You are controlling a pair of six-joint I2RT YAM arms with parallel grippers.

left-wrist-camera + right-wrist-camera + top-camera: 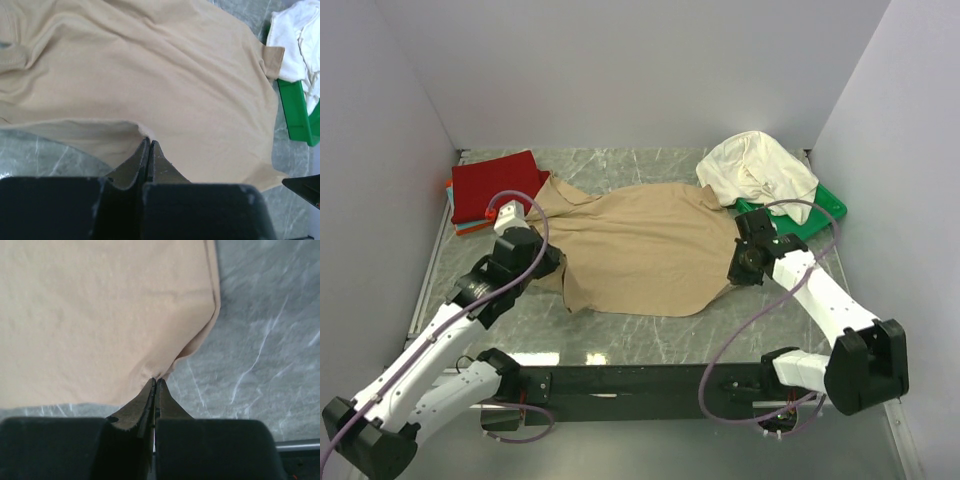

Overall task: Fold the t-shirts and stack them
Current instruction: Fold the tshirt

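Note:
The tan-beige t-shirt lies spread out in the middle of the marble table. My left gripper is at its left edge, and in the left wrist view the jaws are shut on the tan hem. My right gripper is at the shirt's right edge, shut on a puckered bit of tan cloth at its fingertips. A folded deep red t-shirt lies at the back left on thin orange and teal ones. The cream-white t-shirt is bunched up at the back right.
A green plastic tray sits under the cream-white shirt at the back right, and it also shows in the left wrist view. White walls close in the table on three sides. Bare marble shows to the right of the tan shirt.

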